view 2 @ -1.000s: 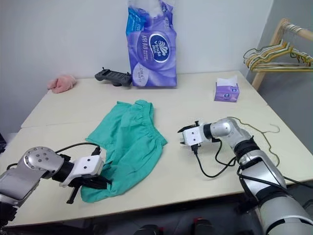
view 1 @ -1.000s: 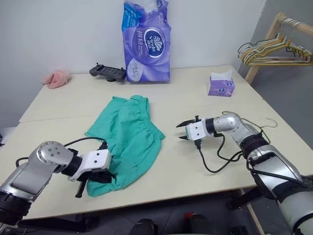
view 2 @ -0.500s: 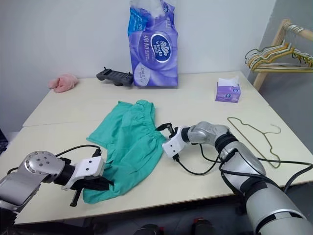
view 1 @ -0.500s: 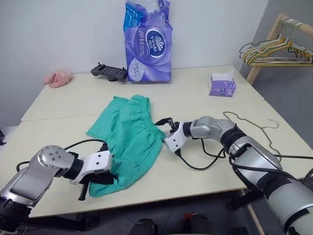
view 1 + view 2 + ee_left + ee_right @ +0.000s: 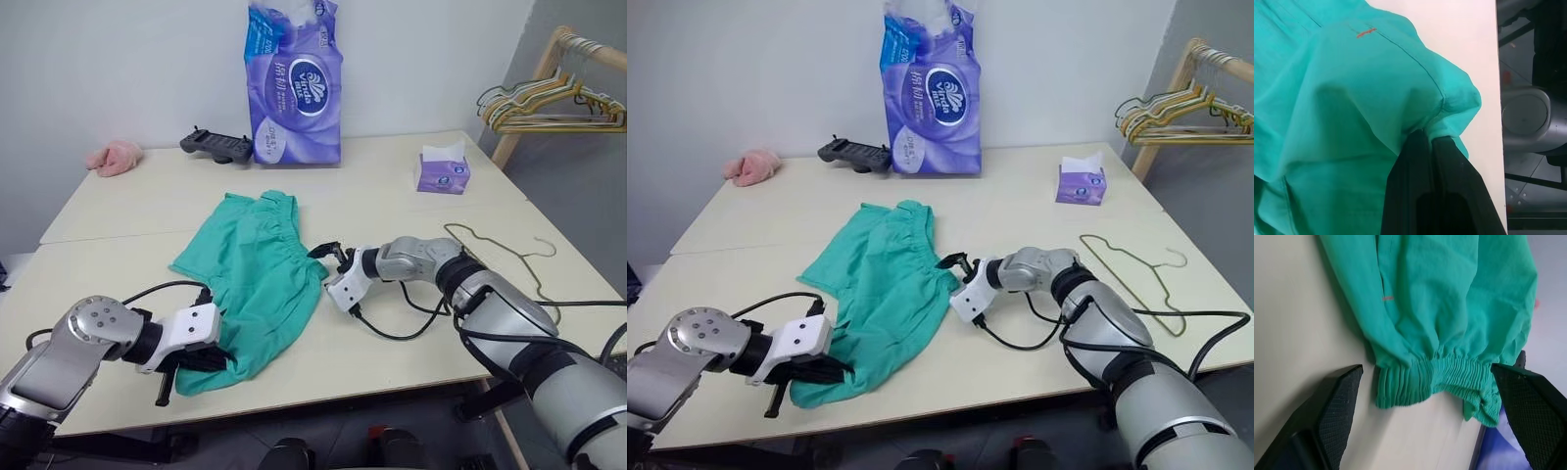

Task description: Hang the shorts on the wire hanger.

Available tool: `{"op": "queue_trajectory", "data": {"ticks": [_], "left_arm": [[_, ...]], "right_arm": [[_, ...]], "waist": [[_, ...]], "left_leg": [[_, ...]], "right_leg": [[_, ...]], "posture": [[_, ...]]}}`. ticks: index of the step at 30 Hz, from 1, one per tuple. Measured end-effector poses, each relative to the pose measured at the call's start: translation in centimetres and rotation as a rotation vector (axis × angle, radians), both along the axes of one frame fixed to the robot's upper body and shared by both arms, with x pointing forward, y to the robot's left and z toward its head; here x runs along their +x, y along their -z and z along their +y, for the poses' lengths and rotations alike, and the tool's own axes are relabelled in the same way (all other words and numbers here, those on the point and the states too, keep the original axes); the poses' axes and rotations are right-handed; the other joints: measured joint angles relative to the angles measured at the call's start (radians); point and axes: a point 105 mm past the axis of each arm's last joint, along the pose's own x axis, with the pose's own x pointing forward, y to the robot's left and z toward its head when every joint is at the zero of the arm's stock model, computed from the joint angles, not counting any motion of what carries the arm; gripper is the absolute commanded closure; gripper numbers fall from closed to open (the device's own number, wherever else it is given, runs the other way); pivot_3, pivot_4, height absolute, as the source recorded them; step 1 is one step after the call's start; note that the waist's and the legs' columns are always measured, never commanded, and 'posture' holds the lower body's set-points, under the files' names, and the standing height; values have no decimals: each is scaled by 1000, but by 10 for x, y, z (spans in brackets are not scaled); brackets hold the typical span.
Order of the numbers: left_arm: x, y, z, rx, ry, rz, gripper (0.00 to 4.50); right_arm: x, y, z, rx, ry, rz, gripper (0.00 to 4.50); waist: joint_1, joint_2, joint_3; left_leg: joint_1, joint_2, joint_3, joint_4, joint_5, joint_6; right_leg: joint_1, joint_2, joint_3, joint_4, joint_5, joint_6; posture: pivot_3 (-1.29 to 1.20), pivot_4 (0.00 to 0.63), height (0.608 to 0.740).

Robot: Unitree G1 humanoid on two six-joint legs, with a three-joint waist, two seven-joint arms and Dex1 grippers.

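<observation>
Left eye view: teal shorts [image 5: 257, 276] lie spread mid-table [image 5: 118, 211]; the left gripper [image 5: 196, 358] pinches their near hem, the right gripper [image 5: 330, 264], jaws spread wide, flanks the waistband corner. Wire hanger [image 5: 500, 259] rests right.

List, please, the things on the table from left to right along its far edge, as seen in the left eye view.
Pink fuzzy cloth → black controller → purple tissue pack → small tissue box.
</observation>
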Motion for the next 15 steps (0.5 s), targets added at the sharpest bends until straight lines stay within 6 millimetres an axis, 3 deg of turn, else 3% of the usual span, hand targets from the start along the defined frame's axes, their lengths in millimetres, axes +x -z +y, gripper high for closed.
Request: {"op": "queue_trajectory", "data": {"ticks": [7, 10, 15], "left_arm": [[4, -3, 1, 3, -1, -16, 4500], [4, -2, 1, 3, -3, -15, 4500], [4, -2, 2, 3, 0, -16, 4500]], "right_arm": [[-8, 2, 15, -11, -68, -39, 23], [-8, 4, 16, -14, -61, -29, 619], [-6, 9, 11, -49, -37, -9, 2421]], "waist": [[1, -1, 0], [1, 0, 0], [2, 0, 1]], "left_leg": [[5, 6, -1, -1, -2, -4], [6, 9, -3, -1, -3, -4], [6, 10, -4, -2, -5, -2]], "right_leg": [[0, 5, -2, 11, -8, -12], [1, 8, -3, 11, -8, -13], [1, 10, -3, 11, -9, -14]], "posture": [[217, 54, 740], [217, 55, 740], [213, 59, 740]]}}
